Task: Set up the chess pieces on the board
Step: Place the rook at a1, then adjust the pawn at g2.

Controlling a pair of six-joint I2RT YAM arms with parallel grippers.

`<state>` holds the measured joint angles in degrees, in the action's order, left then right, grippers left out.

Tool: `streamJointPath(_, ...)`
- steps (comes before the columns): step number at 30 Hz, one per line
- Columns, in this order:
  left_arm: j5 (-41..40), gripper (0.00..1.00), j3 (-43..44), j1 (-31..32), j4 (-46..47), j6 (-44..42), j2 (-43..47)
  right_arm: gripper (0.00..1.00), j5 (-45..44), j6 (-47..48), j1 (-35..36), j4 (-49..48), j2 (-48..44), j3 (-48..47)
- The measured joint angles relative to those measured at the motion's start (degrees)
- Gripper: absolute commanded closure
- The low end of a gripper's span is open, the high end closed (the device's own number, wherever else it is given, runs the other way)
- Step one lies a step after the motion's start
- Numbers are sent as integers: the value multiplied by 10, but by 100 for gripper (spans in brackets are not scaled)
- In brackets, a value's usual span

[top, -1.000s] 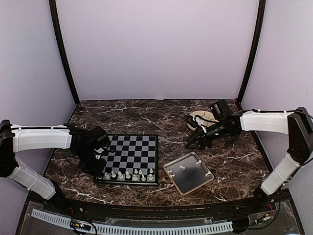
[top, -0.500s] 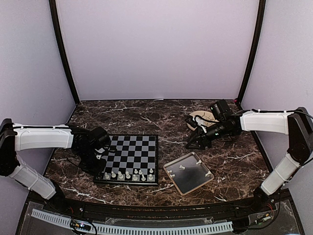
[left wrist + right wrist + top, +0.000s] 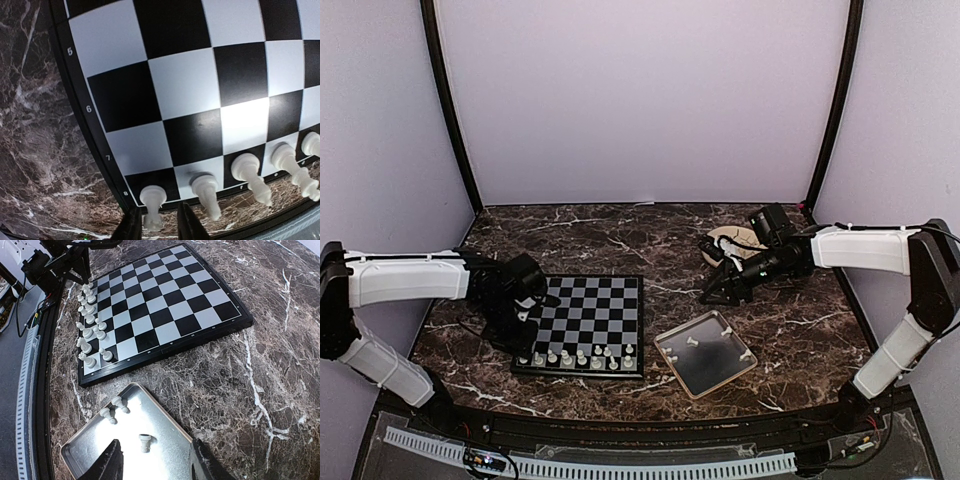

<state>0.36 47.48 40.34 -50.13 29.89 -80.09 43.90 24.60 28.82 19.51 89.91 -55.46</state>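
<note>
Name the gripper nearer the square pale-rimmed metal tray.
Right. The right gripper hangs open just beyond the far edge of the square metal tray; the left gripper sits over the near-left corner of the black-and-grey checkered chessboard, farther off.

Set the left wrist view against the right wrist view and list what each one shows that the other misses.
Only the left wrist view: the corner piece standing between the open fingertips of the left gripper. Only the right wrist view: the metal tray holding three loose pieces, the open right gripper, and the board's full extent. Both: the board, the rank numbers printed on its border, its near row of white pieces, and the marble table.
</note>
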Motion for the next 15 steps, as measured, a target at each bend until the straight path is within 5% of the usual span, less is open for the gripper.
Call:
streamJointPath(9,-21,67,120,0,-67,-30,-6,55,0,0,0,0,0,0)
streamJointPath(15,-20,67,173,0,-22,-80,-43,58,-26,0,7,19,6,-16)
